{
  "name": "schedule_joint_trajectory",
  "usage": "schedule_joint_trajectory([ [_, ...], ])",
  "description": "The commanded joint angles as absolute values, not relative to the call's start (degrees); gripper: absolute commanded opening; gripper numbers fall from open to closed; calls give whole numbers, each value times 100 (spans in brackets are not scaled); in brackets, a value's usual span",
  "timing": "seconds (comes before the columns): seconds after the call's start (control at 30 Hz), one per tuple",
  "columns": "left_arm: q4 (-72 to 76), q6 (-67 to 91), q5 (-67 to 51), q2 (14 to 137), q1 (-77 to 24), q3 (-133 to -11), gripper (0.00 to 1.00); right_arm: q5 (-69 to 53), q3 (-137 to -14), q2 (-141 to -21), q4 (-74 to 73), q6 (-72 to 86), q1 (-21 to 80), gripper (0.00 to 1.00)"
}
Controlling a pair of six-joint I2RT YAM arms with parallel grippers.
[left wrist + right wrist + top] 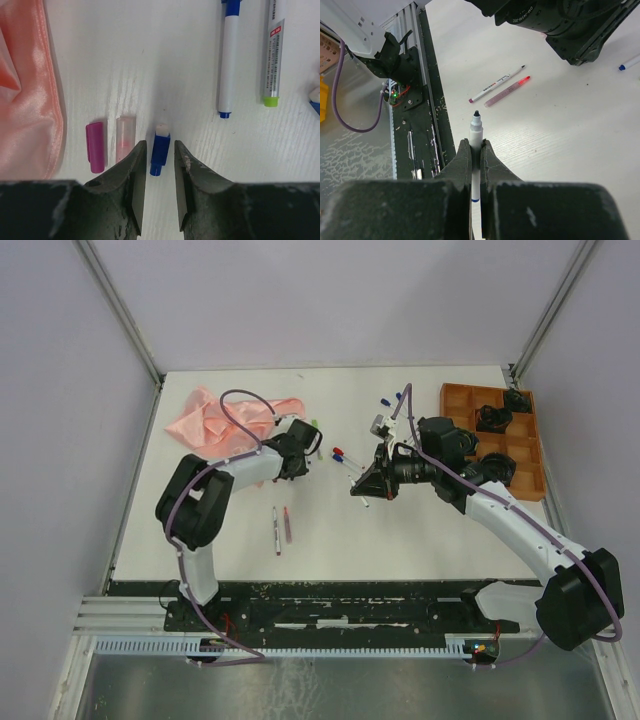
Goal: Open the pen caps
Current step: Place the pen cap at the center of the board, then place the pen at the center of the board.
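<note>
My left gripper (159, 146) hangs low over the table, open, its jaws a small way apart. A blue pen cap (160, 150) lies on the table between the fingertips, with a gap on each side. A purple cap (95, 147) and a clear pinkish cap (125, 138) lie just left of it. My right gripper (475, 145) is shut on a white pen (476, 131), whose bare dark tip points past the fingers. In the top view the left gripper (310, 447) and right gripper (364, 490) are near mid-table.
A pink cloth (25, 85) lies left of the caps. Two capped pens, one blue-ended (227, 60) and one green-ended (273, 55), lie ahead to the right. Two more pens (281, 528) lie near the front. An orange tray (527, 455) stands at the right edge.
</note>
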State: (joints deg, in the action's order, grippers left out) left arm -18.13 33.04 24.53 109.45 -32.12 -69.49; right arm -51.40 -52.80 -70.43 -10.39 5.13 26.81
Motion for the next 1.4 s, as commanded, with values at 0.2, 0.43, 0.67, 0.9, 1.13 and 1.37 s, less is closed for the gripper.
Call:
schedule_joint_trajectory([
  [0.2,-1653,3011,2296,9632,-3208,-6701,36,-5407,-5250,-7165,-361,914,2671,8],
  [0.43,-298,2808,1559,7791,-3209,-5026,36,-5204,-5111,-7479,-99,1123,2941,7],
  [0.67,612,2760,1576,5773,-3201,-3217,46,-4436,-5072,-7941,76,1489,3373,7],
  [0.9,875,3006,1522,4105,-3195,-1929,59,-3220,-5591,-9019,-552,1854,3914,6],
  [1.13,320,3018,1688,3070,-3204,-1636,61,-2182,-6697,-10364,-1550,2336,4483,6],
  [1.37,96,3174,1640,2505,-3199,-1318,61,-975,-7549,-11080,-2069,3053,4871,6],
])
